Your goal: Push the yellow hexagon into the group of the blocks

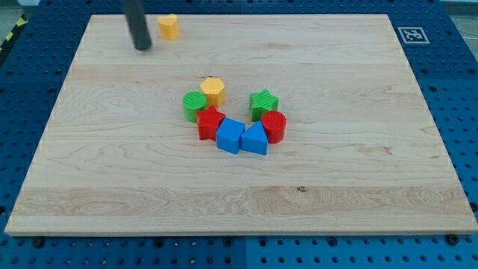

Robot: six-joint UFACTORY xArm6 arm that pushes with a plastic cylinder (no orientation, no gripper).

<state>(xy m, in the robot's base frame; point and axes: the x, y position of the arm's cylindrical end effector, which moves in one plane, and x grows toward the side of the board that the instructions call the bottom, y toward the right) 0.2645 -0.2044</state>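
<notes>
A yellow block [169,26], heart-shaped, lies alone near the view's top edge of the wooden board [358,112]. My tip [142,47] stands just to its left and slightly below it, with a small gap between them. The group sits at the board's middle. It holds a yellow hexagonal block [213,90], a green cylinder [195,105], a red star [210,122], a blue cube [230,136], a blue triangular block [255,140], a red cylinder [274,126] and a green star [264,102]. They form a loose ring that is open at the top.
A black-and-white marker tag [412,34] lies off the board's top right corner. A blue perforated table [455,90] surrounds the board on all sides.
</notes>
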